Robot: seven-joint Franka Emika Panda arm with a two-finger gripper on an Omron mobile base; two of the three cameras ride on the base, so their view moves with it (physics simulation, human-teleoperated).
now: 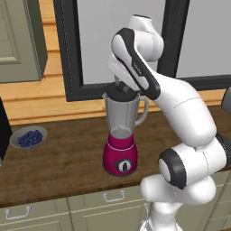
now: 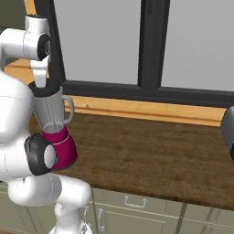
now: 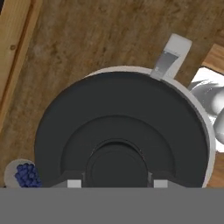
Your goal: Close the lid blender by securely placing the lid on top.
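Note:
The blender [image 1: 120, 152] stands on the wooden counter, its magenta base and dial under a clear grey jar [image 1: 122, 115]; it appears again behind my arm [image 2: 61, 147]. The black lid [image 3: 118, 118] lies on the jar's mouth [image 1: 122, 94], with the jar's pale rim [image 3: 206, 127] showing past its right side. My gripper [image 3: 117, 183] points straight down over the lid. Its two fingertips [image 3: 74, 183] sit tight against either side of the raised centre knob. The gripper [image 1: 120, 85] hangs just above the jar top [image 2: 45, 90].
A small bowl of blueberries [image 1: 28, 137] sits at the counter's left [image 3: 24, 174]. A dark window frame [image 1: 72, 67] runs along the wall behind. A dark rounded object [image 2: 228, 128] stands at the right edge. Bare counter [image 2: 151, 151] stretches to the right of the blender.

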